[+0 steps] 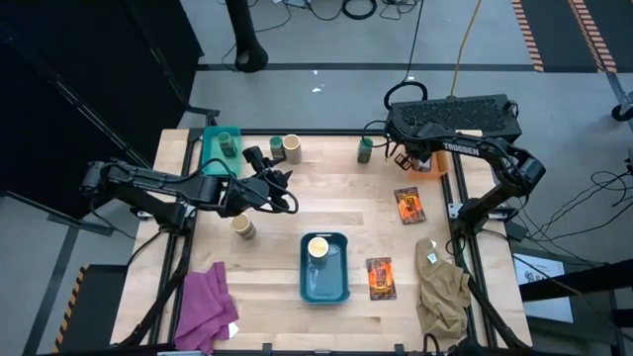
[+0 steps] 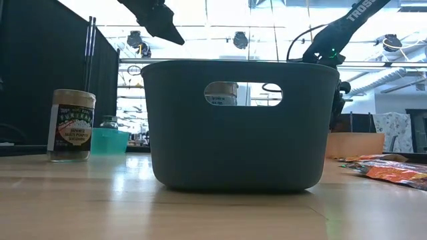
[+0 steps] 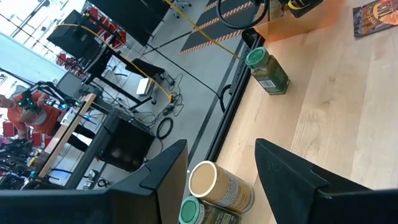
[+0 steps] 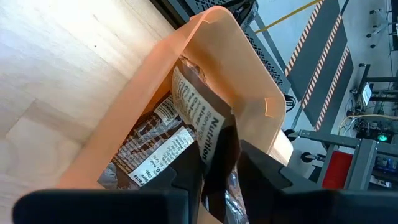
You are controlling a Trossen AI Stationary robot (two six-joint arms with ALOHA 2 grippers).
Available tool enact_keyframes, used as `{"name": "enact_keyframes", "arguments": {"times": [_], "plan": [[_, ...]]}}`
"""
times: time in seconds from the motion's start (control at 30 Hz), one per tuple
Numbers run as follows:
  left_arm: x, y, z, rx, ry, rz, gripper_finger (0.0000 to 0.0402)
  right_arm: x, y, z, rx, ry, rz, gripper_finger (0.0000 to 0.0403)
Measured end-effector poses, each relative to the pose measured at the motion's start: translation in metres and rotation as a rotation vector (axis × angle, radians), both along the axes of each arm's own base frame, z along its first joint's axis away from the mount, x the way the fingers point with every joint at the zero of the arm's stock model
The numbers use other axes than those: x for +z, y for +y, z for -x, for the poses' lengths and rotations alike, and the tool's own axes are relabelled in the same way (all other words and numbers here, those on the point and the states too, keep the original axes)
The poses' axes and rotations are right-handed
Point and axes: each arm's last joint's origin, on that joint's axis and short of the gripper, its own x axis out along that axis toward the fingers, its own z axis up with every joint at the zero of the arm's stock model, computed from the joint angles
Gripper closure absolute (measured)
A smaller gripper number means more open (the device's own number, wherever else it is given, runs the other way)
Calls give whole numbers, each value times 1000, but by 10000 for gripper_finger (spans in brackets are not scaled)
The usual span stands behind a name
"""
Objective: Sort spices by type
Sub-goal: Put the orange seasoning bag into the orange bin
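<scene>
1. A pale wooden table [image 1: 346,188] is carrying the work; cables are lying on the grey floor behind it.
2. The right gripper [image 4: 217,165] is hanging inside the orange bin [image 4: 205,74]; its fingers are standing slightly apart around a packet [image 4: 196,124].
3. The left gripper [image 3: 221,165] is hovering open and empty, near a cream-topped jar [image 3: 214,183] and a green jar [image 3: 196,211].
4. Two orange-and-black packets [image 1: 408,205] are lying on the table; one jar is standing in the blue bin [image 1: 307,282].

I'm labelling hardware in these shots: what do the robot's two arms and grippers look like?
Both arms are matte black jointed tubes. The right arm bears white TROSSEN lettering, with black cables trailing beside its base. The left gripper has two broad, flat dark fingers; the right gripper has the same.
</scene>
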Motion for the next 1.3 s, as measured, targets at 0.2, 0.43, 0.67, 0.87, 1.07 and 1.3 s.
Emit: {"name": "enact_keyframes", "arguments": {"times": [0.2,0.43,0.67,0.87,1.07,1.3], "plan": [[0,0,0,0,0,0,207,0,0,0,3,-13,-16,306],[0,0,0,0,0,0,207,-1,3,2,-9,7,-42,289],[0,0,0,0,1,0,207,-2,7,6,-19,40,-75,283],[0,0,0,0,0,1,207,-2,9,9,-40,54,-92,283],[0,0,0,0,1,1,207,-2,10,9,-45,54,-109,283],[-1,0,1,0,10,1,207,-3,12,10,-48,36,-146,277]]}}
